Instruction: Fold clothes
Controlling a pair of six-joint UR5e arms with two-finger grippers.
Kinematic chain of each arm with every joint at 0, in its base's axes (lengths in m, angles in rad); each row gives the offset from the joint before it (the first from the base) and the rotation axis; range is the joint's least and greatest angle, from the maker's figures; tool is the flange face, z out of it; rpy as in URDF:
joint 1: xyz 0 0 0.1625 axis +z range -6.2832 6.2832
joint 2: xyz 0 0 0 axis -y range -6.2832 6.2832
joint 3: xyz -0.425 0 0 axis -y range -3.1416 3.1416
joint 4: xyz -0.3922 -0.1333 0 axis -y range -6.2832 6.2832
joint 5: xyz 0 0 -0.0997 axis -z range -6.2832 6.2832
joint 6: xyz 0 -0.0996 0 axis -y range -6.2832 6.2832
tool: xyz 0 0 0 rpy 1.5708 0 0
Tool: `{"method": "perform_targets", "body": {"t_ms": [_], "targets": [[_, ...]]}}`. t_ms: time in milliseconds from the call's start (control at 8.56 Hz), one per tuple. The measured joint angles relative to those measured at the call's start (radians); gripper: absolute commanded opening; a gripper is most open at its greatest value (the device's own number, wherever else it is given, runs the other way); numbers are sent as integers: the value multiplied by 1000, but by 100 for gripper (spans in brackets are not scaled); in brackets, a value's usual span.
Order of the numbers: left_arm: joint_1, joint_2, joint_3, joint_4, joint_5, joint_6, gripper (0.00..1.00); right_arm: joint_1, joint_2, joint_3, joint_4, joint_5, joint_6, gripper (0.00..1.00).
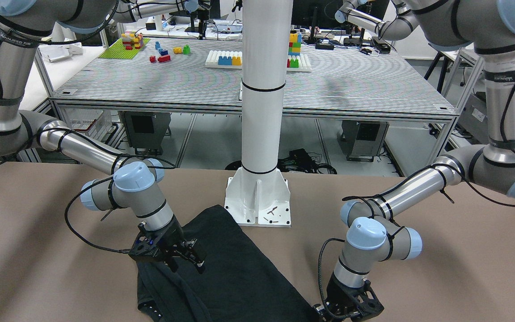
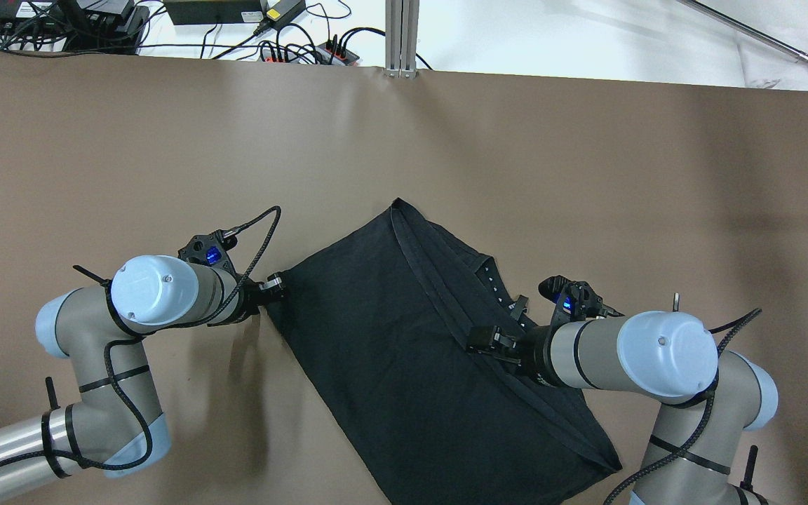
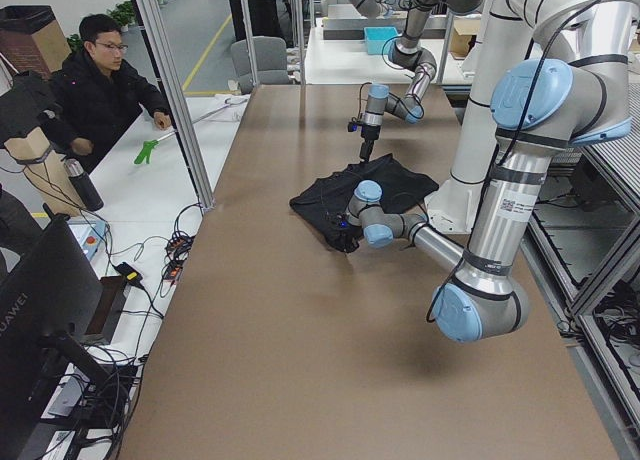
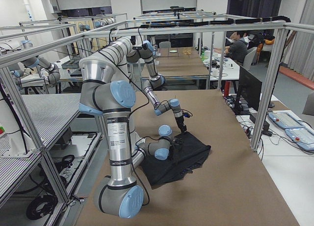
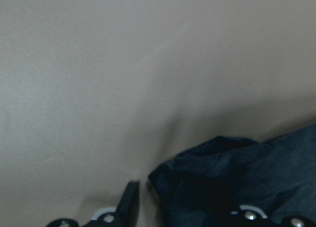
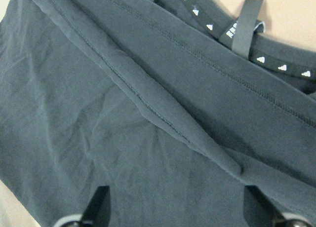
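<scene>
The clothes are one black garment [image 2: 418, 351] lying skewed and mostly flat on the brown table, with a folded band running across it. A strip of small white marks [image 6: 256, 60] edges its far right side. My left gripper [image 2: 272, 286] sits low at the garment's left corner [image 5: 232, 177]. It is open: one fingertip [image 5: 130, 200] stands clear of the cloth, and the other is hidden by the fabric. My right gripper [image 2: 499, 324] hovers open over the garment's right part, near the band, with both fingers [image 6: 101, 207] spread above the fabric and holding nothing.
The robot's white pillar base [image 1: 259, 201] stands on the near side of the garment. Bare brown table [image 2: 165, 140] stretches to both sides and beyond. Cables and power strips [image 2: 271, 28] lie past the far edge. A person [image 3: 100, 90] sits off the table's far side.
</scene>
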Motion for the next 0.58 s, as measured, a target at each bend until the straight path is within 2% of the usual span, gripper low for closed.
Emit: {"method": "perform_targets", "body": {"t_ms": [584], "targets": [[-55,-8,-26,7,-45,41,0,-1,-3,1,1,3,0,95]]}}
